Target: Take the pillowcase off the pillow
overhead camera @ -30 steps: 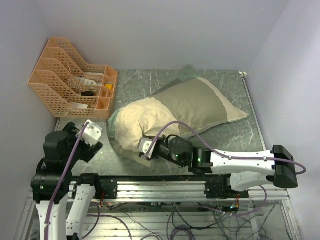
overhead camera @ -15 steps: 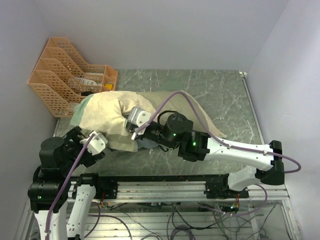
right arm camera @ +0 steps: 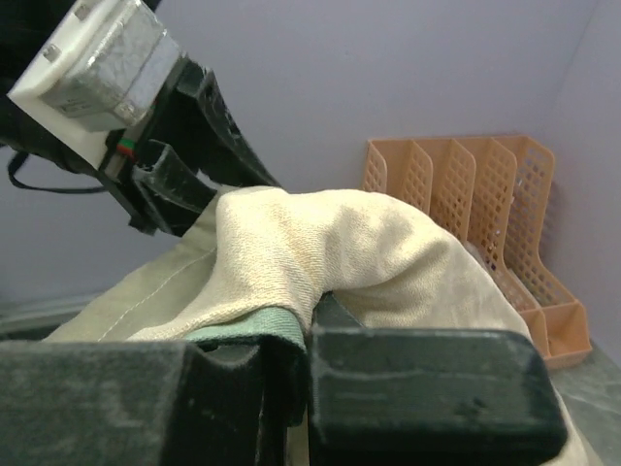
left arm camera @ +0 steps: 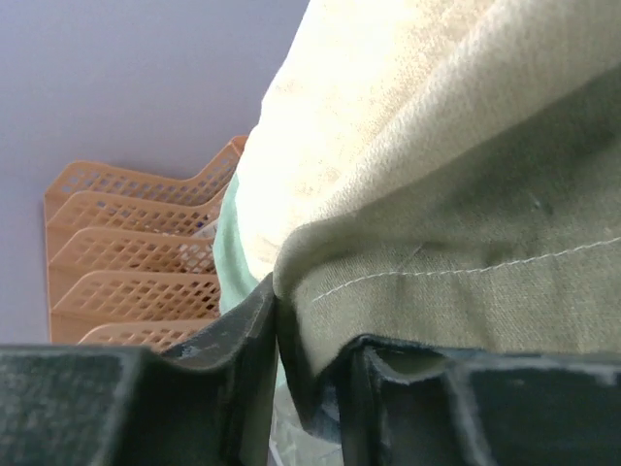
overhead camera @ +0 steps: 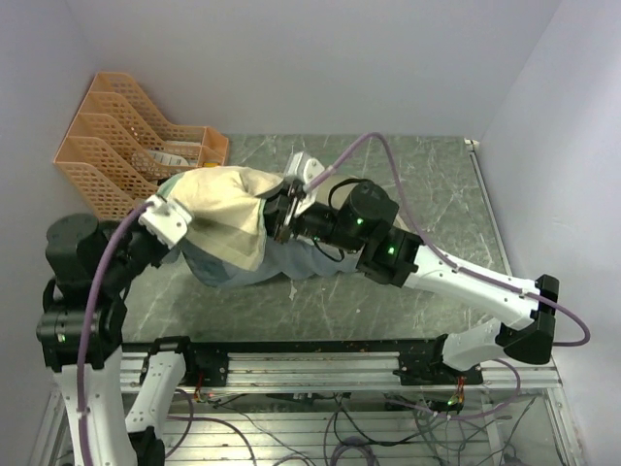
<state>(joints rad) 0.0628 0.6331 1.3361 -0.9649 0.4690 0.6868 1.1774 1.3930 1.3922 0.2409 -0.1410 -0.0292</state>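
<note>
The grey marbled table (overhead camera: 437, 194) carries everything. Over its left half hangs the pillowcase (overhead camera: 218, 209), a bunched mass held up between the two arms. Cream-tan cloth lies on top and a blue-grey mass sags beneath it toward the tabletop. Whether that lower mass touches the table cannot be told. The pillow cannot be told apart from the cover in any view.

The orange rack (overhead camera: 116, 136) stands at the far left against the wall, its slots stepped in a row. A few pale, sheet-like things show in the slots nearest the cloth, too small to name. From above, the cream cloth covers the rack's near corner.

The left gripper (left arm camera: 277, 320) is taking hold of the bundle's left end, its jaws closing on an olive-green hem (left arm camera: 456, 291) with a line of white stitching. The cream cloth rises above that hem, and a mint-green strip (left arm camera: 231, 262) shows just beside it.

The right gripper (right arm camera: 291, 374) takes the bundle's right end, pinching a cream fold and a green edge (right arm camera: 243, 330) tight between its fingers. In the right wrist view the cloth drapes up and over the fingers, with the left gripper just beyond it and the rack at the right.
</note>
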